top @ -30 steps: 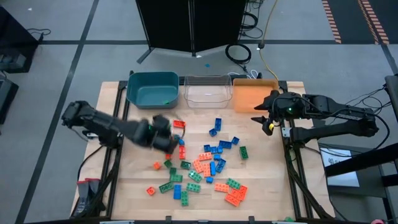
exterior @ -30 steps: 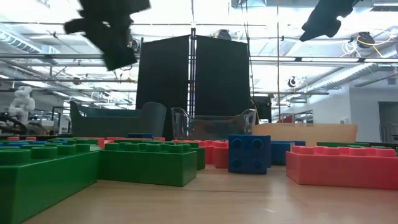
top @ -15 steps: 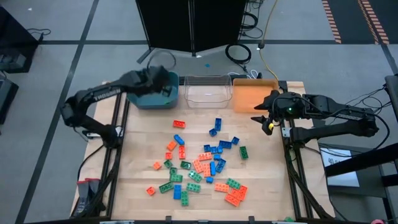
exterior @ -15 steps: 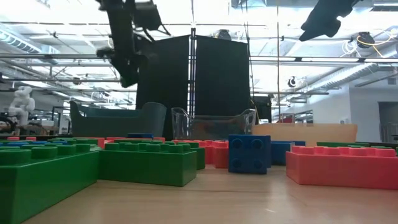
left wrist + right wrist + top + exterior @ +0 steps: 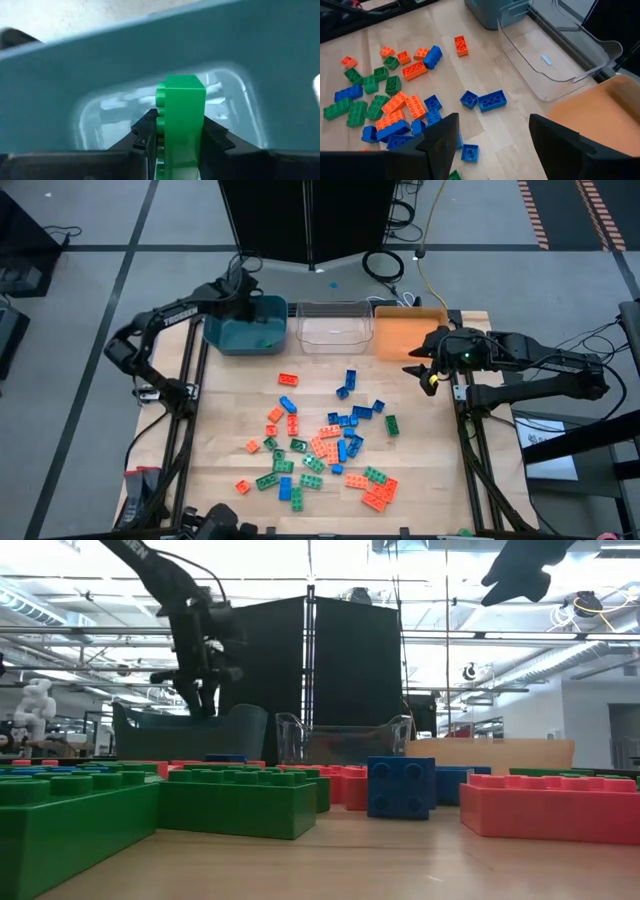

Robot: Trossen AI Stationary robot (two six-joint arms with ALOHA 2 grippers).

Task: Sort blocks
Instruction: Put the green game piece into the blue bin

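Observation:
My left gripper (image 5: 243, 298) hangs over the teal bin (image 5: 222, 330) at the table's far left and is shut on a green block (image 5: 181, 112). In the low view it (image 5: 200, 692) stands just above the bin's rim. The other blocks (image 5: 330, 445), green, blue and orange-red, lie scattered flat on the table's middle and near part. My right gripper (image 5: 428, 372) waits open above the table's right side, near the orange bin (image 5: 408, 332), with nothing between its fingers (image 5: 445, 142). My left gripper pinches the green block's lower part (image 5: 175, 137) between its two fingers, one finger on the studded side and one on the opposite side. The fingers slant down from the near left. The block sticks out past the fingertips, clear of the bin's floor (image 5: 115, 107).
A clear bin (image 5: 333, 338) stands between the teal bin and the orange bin along the far edge. A green block (image 5: 266, 343) lies inside the teal bin. Bare wood lies left of the scattered blocks (image 5: 215, 420).
My left gripper has swung from the scattered blocks at the table's middle toward the far edge, to a place over the teal bin, turning its wrist on the way. The green block has travelled with it, lifted clear. The right arm has kept still.

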